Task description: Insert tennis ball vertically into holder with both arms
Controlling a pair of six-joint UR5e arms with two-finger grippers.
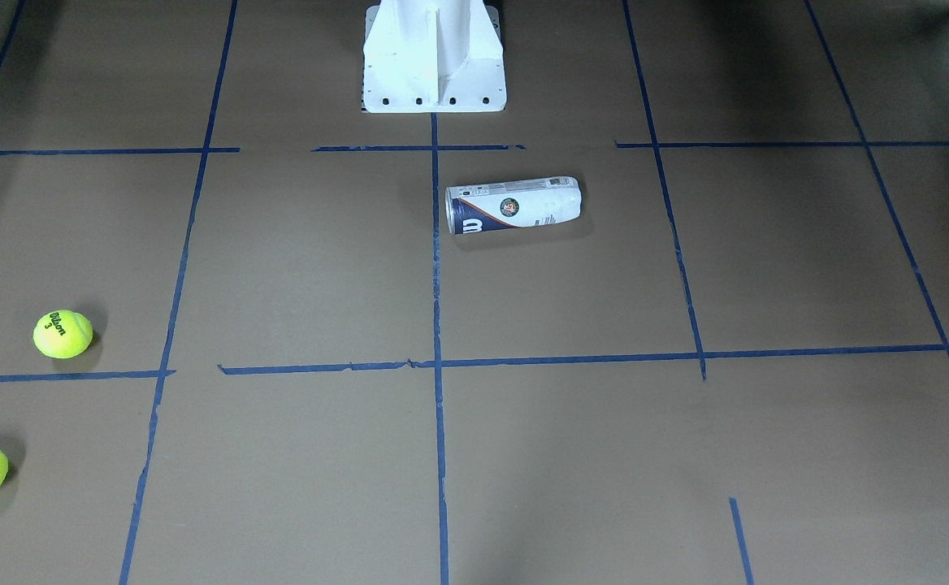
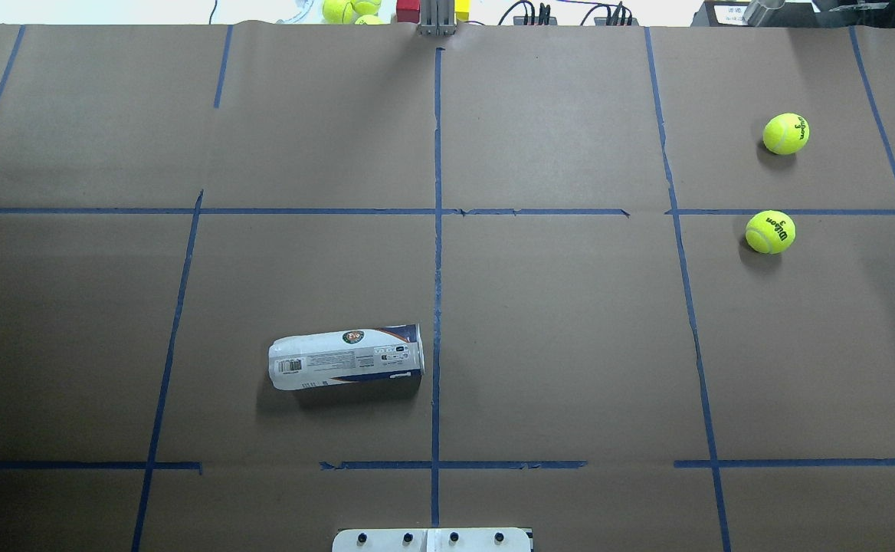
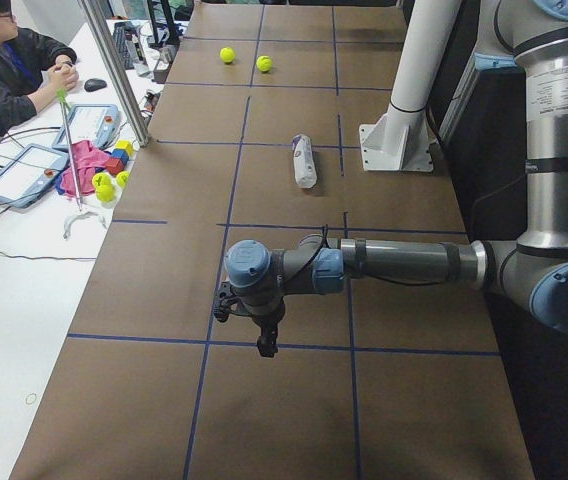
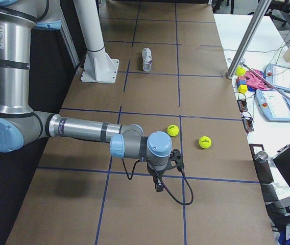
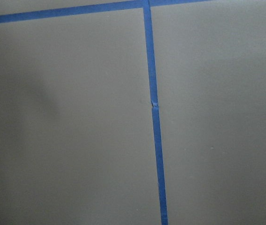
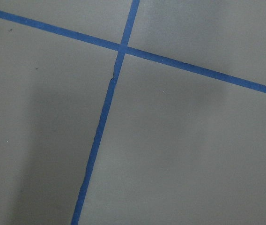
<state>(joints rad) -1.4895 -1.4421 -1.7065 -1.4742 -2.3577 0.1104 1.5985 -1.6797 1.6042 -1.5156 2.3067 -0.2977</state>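
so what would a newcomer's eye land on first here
The holder lies on its side beside the centre tape line, on the robot's left half. The far tennis ball and the near tennis ball sit well away on its right. The left arm and right arm stretch over the table's ends.

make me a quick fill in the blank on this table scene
1. The tennis-ball can lies on its ____.
2. ____ tennis balls rest on the brown table cover.
3. Those balls are on the robot's ____ side, the can on the other.
Missing words: side; two; right
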